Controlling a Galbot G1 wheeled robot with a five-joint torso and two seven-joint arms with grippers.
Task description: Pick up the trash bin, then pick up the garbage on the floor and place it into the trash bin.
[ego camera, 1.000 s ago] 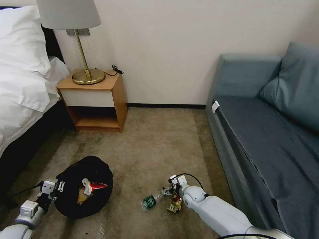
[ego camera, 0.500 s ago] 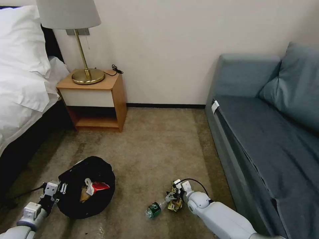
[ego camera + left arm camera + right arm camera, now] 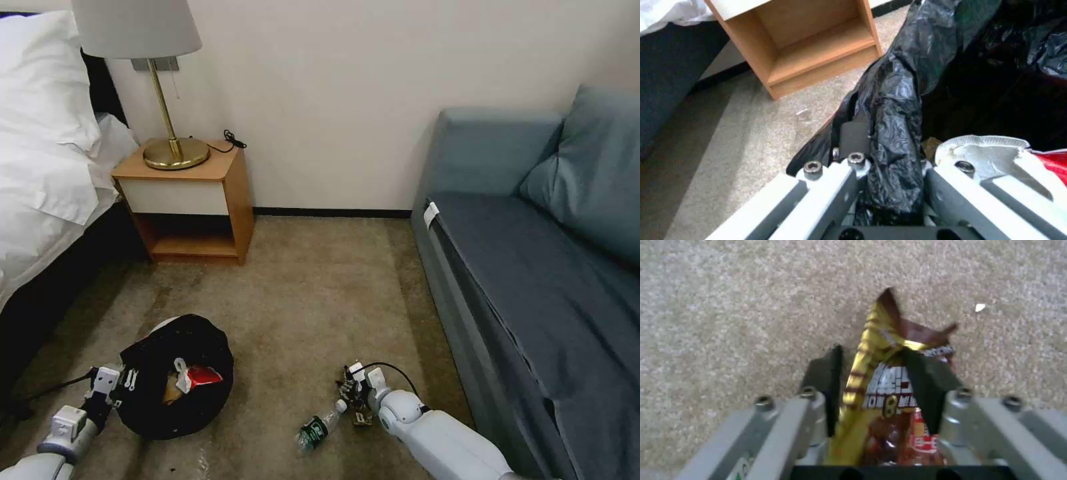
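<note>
The right gripper (image 3: pixel 876 390) is closing on the brown-gold snack packet (image 3: pixel 889 400), low over the carpet (image 3: pixel 313 293); light, crinkly and slippery, it wants a grip across its crumpled middle. The clear bottle (image 3: pixel 321 424) lies just beside. The left gripper (image 3: pixel 889 166) clamps the bag-lined rim of the trash bin (image 3: pixel 177 377).

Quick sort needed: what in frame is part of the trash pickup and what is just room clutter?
Job:
- trash bin, rim held by left gripper
- red-and-white wrapper, already in the bin
- snack packet, between right gripper's closing fingers
- bottle, lying on the carpet

Just there:
- nightstand
- lamp
- bed
- sofa
</note>
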